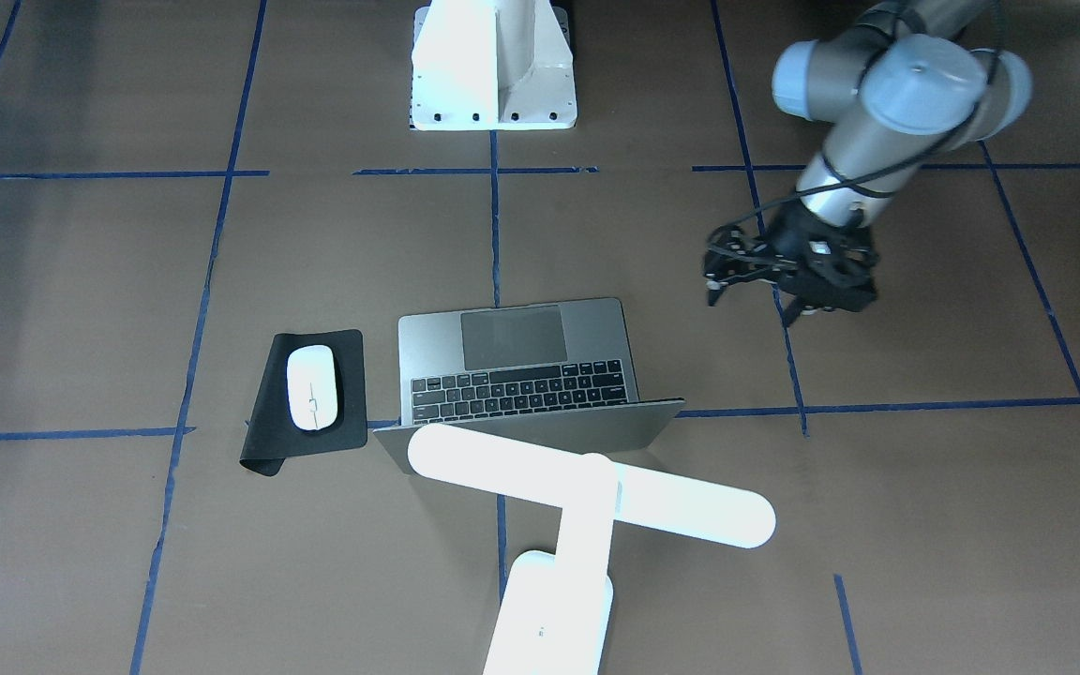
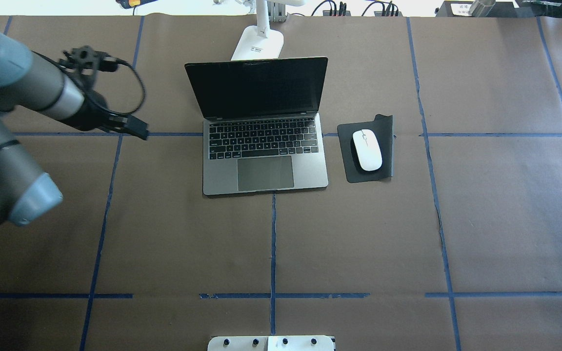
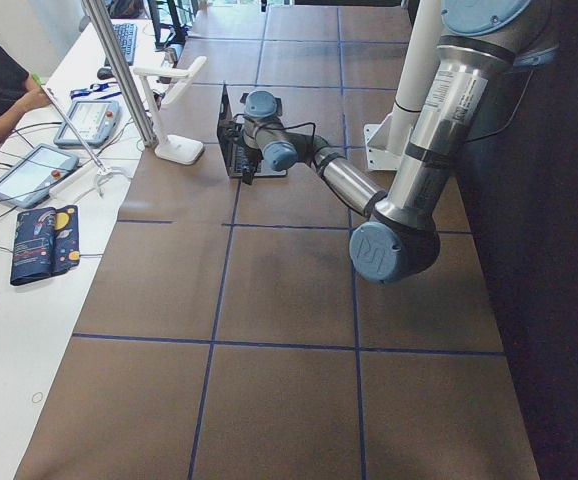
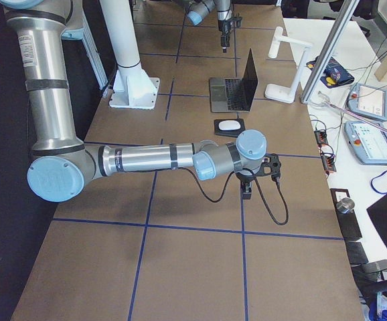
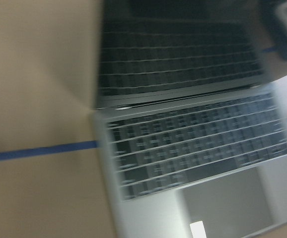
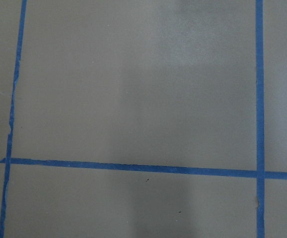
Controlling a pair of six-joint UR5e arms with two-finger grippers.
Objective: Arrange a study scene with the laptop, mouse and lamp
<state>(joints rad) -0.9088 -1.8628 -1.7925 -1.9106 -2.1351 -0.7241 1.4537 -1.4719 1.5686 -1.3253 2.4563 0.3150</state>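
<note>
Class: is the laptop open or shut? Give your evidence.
Open: the laptop has its screen raised, with keyboard and trackpad exposed.

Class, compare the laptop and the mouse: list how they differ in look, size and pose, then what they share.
The laptop is grey metal with black keys; the mouse is glossy white. The laptop is far bigger than the mouse. The laptop stands open on the brown paper; the mouse lies on a black mat. Both sit side by side, untouched.

Open laptop (image 2: 265, 146) sits between left gripper (image 2: 137, 130) and mouse (image 2: 367, 149) on black mat (image 2: 384, 127)
</note>
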